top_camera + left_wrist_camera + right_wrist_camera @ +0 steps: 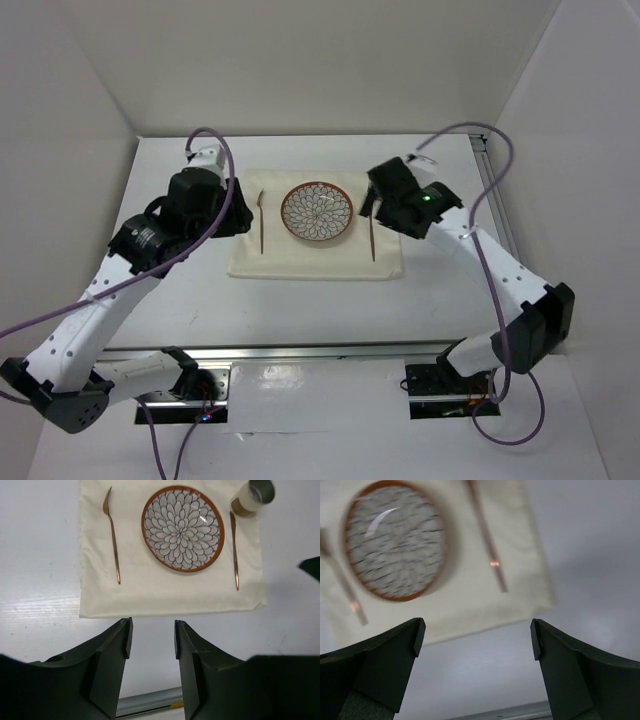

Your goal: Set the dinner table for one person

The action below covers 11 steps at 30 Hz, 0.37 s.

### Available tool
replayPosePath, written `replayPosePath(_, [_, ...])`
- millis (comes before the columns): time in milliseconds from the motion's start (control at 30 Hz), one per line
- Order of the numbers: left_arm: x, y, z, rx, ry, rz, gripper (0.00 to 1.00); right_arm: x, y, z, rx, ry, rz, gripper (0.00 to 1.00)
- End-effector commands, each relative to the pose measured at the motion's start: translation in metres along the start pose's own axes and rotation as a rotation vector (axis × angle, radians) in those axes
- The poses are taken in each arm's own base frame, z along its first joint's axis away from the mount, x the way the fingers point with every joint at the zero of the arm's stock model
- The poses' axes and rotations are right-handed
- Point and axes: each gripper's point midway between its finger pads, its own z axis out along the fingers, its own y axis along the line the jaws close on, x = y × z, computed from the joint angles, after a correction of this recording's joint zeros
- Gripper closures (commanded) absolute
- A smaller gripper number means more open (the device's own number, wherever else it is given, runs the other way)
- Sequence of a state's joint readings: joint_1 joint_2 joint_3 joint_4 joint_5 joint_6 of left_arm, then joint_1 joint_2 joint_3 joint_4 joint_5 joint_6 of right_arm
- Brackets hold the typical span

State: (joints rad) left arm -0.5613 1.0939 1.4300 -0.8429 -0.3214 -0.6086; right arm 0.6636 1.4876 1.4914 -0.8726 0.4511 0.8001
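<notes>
The white dinner table (300, 300) carries a cream cloth (315, 255). On the cloth lie a petal-patterned plate (316, 212), a copper fork (261, 222) to its left and a copper knife (372, 240) to its right. In the left wrist view the fork (114, 545), plate (182, 528) and knife (234, 550) show, with a small cup (252, 497) at the knife's far end. My left gripper (153, 635) is open and empty, raised by the cloth's left edge (240, 212). My right gripper (477, 637) is wide open and empty, raised over the cloth's far right corner (372, 200).
A metal rail (320, 352) runs along the table's near edge. White walls close in the left, back and right sides. Part of the right arm (312, 567) shows at the right edge of the left wrist view. The right wrist view is blurred.
</notes>
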Motion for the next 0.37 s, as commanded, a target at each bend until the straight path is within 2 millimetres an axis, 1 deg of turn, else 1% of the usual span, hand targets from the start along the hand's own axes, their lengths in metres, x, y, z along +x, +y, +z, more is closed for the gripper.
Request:
replayPosePath(0, [0.023,-0.014,0.039,0.043,0.09,0.02,0.44,0.035,-0.143,-0.001,0.465,0.096,0.07,0.0])
replayPosePath(33, [0.04,-0.011,0.046,0.02,0.163,0.028,0.44,0.042,-0.157,-0.005,0.496,0.119,0.086,0.0])
replayPosePath(67, [0.047,-0.014,0.058,0.003,0.213,0.027,0.44,0.057,-0.179,-0.011,0.539,0.153,0.097,0.0])
replayPosePath(100, [0.051,-0.014,0.056,0.01,0.234,0.028,0.44,0.064,-0.185,-0.015,0.553,0.16,0.105,0.0])
replayPosePath(133, [0.056,-0.015,0.065,-0.008,0.263,0.027,0.44,0.068,-0.19,-0.018,0.555,0.156,0.121,0.0])
replayPosePath(167, [0.054,-0.017,0.066,-0.008,0.261,0.016,0.44,0.078,-0.194,-0.02,0.557,0.168,0.153,0.0])
replayPosePath(200, [0.055,-0.019,0.066,0.001,0.267,0.014,0.44,0.075,-0.191,-0.026,0.512,0.141,0.182,0.0])
replayPosePath(267, [0.049,-0.025,0.068,0.029,0.244,0.006,0.44,0.075,-0.186,-0.024,0.431,0.12,0.169,0.0])
replayPosePath(333, [0.045,-0.029,0.066,0.048,0.231,0.0,0.44,0.063,-0.182,-0.03,0.365,0.058,0.189,0.0])
